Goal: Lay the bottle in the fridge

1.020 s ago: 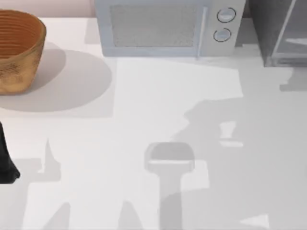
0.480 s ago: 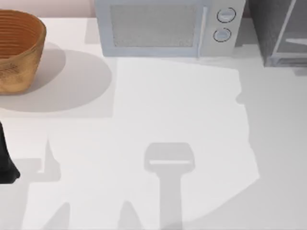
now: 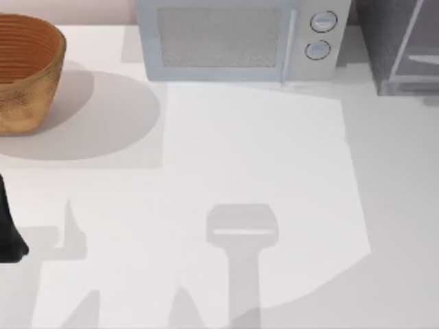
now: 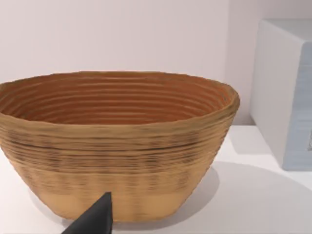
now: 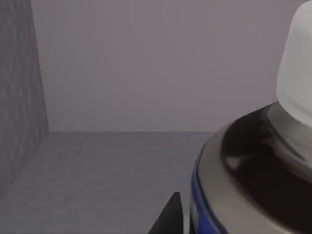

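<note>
The bottle (image 5: 253, 161) sits very close in the right wrist view: white cap, dark neck, a grey band with a blue edge. It is tilted above the grey floor of the fridge (image 5: 97, 165), between the side wall and the back wall. My right gripper (image 5: 214, 226) is shut on the bottle, and one dark fingertip (image 5: 169, 213) shows beside the band. From above, the fridge (image 3: 384, 41) stands at the table's back right, with its pale framed door panel (image 3: 420, 48) swung open. My left arm (image 3: 9, 229) is parked at the table's left edge.
A light-grey microwave (image 3: 226, 38) with two round knobs stands at the back middle. A woven brown basket (image 3: 24, 72) sits at the back left, right in front of the left wrist camera (image 4: 114, 141). Arm shadows lie on the white table (image 3: 260, 151).
The broken shadow over the table's right half has drawn off to the right, leaving a lit patch. The left arm, the basket and the microwave have not moved.
</note>
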Action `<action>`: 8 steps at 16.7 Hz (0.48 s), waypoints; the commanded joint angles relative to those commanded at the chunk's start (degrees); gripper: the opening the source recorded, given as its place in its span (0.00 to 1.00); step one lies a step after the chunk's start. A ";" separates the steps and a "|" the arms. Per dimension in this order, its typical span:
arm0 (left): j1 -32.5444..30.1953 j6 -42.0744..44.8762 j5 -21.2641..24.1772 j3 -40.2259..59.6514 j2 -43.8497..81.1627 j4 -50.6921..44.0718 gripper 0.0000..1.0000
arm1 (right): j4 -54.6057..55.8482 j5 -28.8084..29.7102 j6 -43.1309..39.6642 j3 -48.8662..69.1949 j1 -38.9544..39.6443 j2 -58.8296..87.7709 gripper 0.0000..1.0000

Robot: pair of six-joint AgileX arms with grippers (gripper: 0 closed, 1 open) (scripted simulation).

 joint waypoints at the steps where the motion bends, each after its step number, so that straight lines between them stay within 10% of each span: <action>1: 0.00 0.00 0.00 0.00 0.00 0.00 1.00 | -0.63 0.12 -0.06 1.36 0.14 0.95 0.01; 8: 0.00 0.00 0.00 0.00 0.00 0.00 1.00 | -9.89 2.18 -0.07 22.51 1.96 11.47 0.01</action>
